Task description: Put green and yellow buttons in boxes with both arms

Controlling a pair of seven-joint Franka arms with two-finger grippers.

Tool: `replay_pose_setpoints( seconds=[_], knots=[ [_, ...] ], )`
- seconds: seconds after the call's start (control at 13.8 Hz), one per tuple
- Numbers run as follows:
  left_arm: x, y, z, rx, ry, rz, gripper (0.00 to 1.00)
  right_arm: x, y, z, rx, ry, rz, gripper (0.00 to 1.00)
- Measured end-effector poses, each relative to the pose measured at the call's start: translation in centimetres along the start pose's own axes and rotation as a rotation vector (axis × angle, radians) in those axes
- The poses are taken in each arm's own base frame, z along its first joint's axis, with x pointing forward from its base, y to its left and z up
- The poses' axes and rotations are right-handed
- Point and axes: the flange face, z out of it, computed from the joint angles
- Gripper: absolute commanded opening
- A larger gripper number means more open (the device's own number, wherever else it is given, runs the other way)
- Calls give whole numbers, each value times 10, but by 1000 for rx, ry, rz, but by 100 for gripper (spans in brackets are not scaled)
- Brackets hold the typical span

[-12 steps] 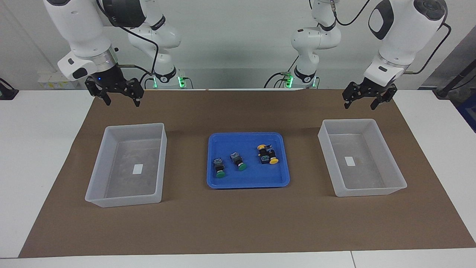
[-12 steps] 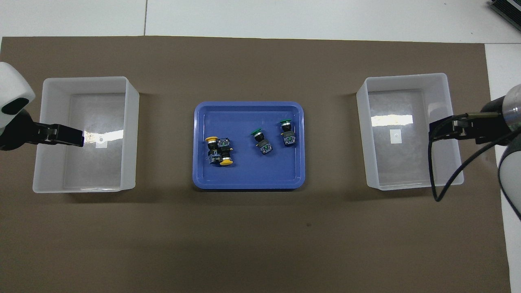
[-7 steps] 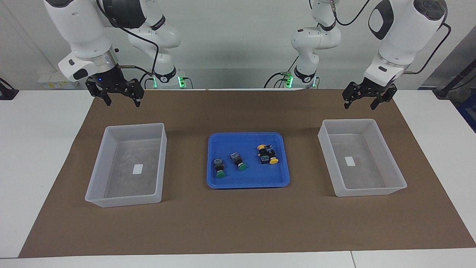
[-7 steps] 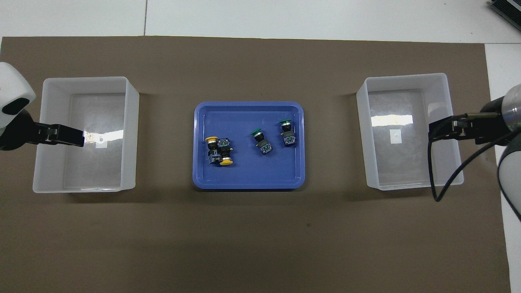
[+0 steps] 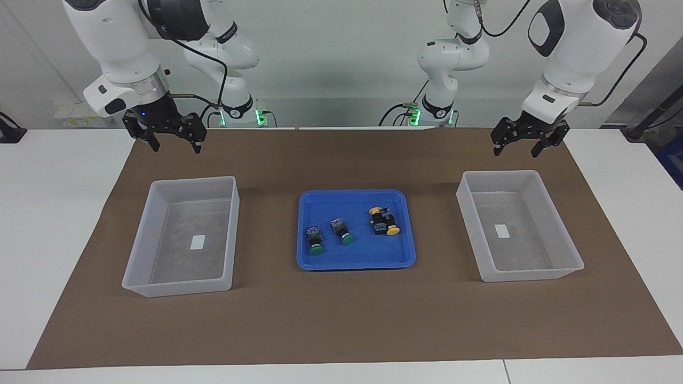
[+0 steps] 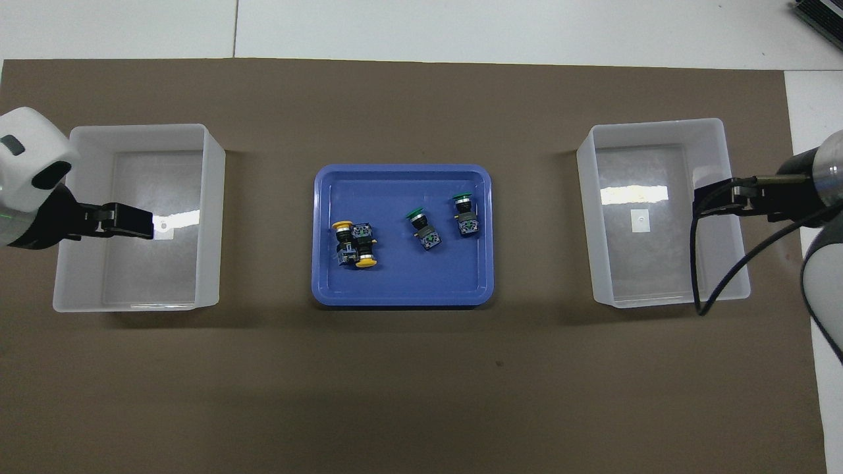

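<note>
Two green buttons (image 5: 315,241) (image 5: 343,232) and two yellow buttons (image 5: 376,212) (image 5: 389,228) lie in the blue tray (image 5: 356,262) at mid-table. They also show in the overhead view, green (image 6: 417,220) (image 6: 464,214) and yellow (image 6: 342,230) (image 6: 364,258). An empty box (image 5: 140,234) (image 6: 658,125) stands toward the right arm's end. Another empty box (image 5: 469,224) (image 6: 212,217) stands toward the left arm's end. My right gripper (image 5: 175,148) (image 6: 699,205) is open and empty, raised by its box. My left gripper (image 5: 515,153) (image 6: 146,227) is open and empty, raised by its box.
A brown mat (image 5: 341,320) covers the white table (image 5: 53,213) under the tray and both boxes. Each box has a small white label (image 5: 198,242) (image 5: 501,230) on its floor. Bare mat lies between the tray and each box.
In the overhead view my left gripper has shifted a little toward the tray over its box. My right gripper has shifted slightly. The buttons, tray and boxes have not moved.
</note>
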Motion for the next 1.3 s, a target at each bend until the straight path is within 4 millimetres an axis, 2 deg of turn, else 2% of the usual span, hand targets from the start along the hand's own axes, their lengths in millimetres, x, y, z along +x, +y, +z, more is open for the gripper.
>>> replay_pose_setpoints(
  seconds=[0.22, 0.43, 0.65, 0.87, 1.08, 1.3],
  knots=[
    [-18, 47, 32, -2, 24, -40, 100, 4, -5, 10, 4, 26, -8, 100],
    [-27, 84, 58, -19, 67, -86, 100, 9, -33, 24, 14, 55, -4, 100],
    [-32, 117, 85, -37, 86, -86, 100, 18, -71, 45, 27, 77, -25, 100],
    [-30, 151, 119, -86, 87, -77, 100, 23, -126, 75, 42, 96, -110, 100],
    [-29, 170, 148, -138, 125, -98, 100, 28, -176, 111, 60, 115, -168, 100],
    [-31, 177, 162, -178, 155, -132, 100, 33, -212, 147, 83, 140, -156, 100]
  ],
)
